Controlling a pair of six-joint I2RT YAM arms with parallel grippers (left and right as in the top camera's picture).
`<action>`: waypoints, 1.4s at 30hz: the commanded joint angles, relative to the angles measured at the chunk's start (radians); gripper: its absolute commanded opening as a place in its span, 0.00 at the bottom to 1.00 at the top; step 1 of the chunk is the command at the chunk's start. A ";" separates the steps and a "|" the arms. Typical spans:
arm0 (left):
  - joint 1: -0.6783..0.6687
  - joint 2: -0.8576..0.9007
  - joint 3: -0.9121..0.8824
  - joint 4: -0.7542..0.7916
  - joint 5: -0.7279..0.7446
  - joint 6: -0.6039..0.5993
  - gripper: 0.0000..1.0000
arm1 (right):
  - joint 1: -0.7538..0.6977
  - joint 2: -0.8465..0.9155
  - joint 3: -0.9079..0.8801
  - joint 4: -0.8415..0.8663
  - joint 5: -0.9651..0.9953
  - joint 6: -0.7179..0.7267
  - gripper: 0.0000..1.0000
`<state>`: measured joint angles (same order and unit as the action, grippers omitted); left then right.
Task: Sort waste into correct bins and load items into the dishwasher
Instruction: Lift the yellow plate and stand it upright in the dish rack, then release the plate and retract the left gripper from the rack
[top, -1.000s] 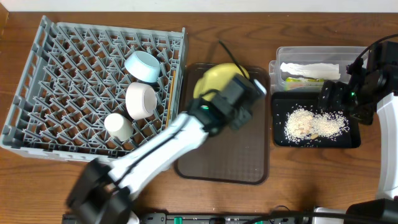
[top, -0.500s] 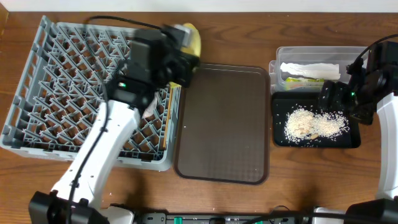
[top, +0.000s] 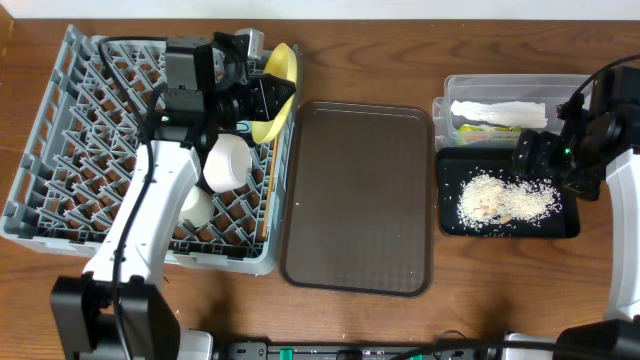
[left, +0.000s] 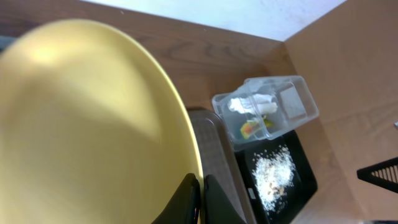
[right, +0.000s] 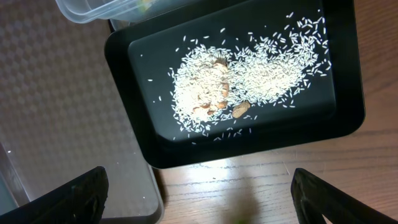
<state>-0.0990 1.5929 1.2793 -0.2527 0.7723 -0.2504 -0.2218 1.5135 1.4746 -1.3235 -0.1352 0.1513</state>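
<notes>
My left gripper is shut on the rim of the round yellow plate and holds it on edge over the far right part of the grey dish rack. In the left wrist view the plate fills the left half of the frame, with the fingers pinching its edge. The white bowl, cream cup and chopsticks lie in the rack. The blue bowl is hidden by the arm. My right gripper is open and empty above the black tray of rice crumbs, also in the right wrist view.
The clear tub holds the white napkin and the green-and-orange wrapper, just behind the black tray. The dark brown serving tray lies between the rack and the bins, with nothing on it. Wooden table shows all around.
My left arm swung from the brown serving tray to the rack, carrying the yellow plate, which now stands on edge over the rack. The right arm has not moved.
</notes>
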 joint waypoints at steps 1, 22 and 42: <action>0.005 0.030 -0.004 0.008 0.051 -0.018 0.08 | -0.007 -0.017 0.017 -0.002 -0.004 0.005 0.92; 0.005 0.036 -0.004 0.094 0.086 -0.114 0.08 | -0.007 -0.018 0.017 -0.005 -0.004 0.005 0.91; 0.004 -0.086 -0.003 -0.022 -0.354 0.074 0.84 | -0.005 -0.018 0.017 0.033 -0.055 -0.001 0.98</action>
<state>-0.0990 1.6043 1.2789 -0.2607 0.5053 -0.2306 -0.2214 1.5135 1.4746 -1.3071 -0.1444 0.1524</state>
